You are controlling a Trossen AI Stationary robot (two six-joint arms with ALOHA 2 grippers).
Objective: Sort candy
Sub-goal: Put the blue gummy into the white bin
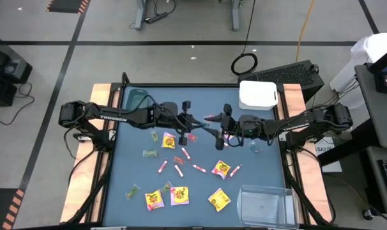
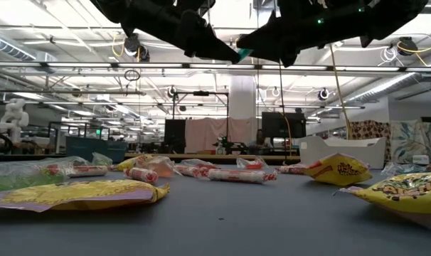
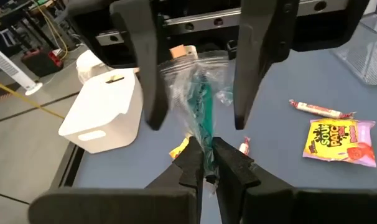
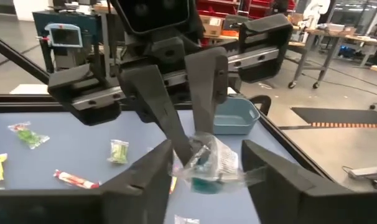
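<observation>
My left gripper (image 3: 205, 167) is shut on a small clear-wrapped candy with a teal piece inside (image 3: 201, 106), held in the air above the middle of the table (image 1: 206, 121). My right gripper (image 4: 207, 177) is open and faces it from the table's right. Its fingers (image 3: 255, 62) stand on either side of the wrapper; whether they touch it I cannot tell. The candy (image 2: 242, 53) shows between both grippers in the low view. Yellow packets (image 1: 221, 168), pink-white sticks (image 1: 199, 168) and green wrapped pieces (image 1: 149, 153) lie flat on the blue table. My left gripper pinches the clear-wrapped teal candy between its two fingers at one end of the wrapper (image 3: 205, 152), coming from the table's left. The candy is lifted clear of the table. Its crinkled clear wrapper (image 4: 229, 163) sticks out past the fingertips toward the right gripper.
A white bin (image 1: 260, 94) stands at the far right edge, a clear bin (image 1: 265, 203) at the near right corner and a teal bin (image 1: 137, 99) at the far left. Candy is scattered across the table's middle and near half.
</observation>
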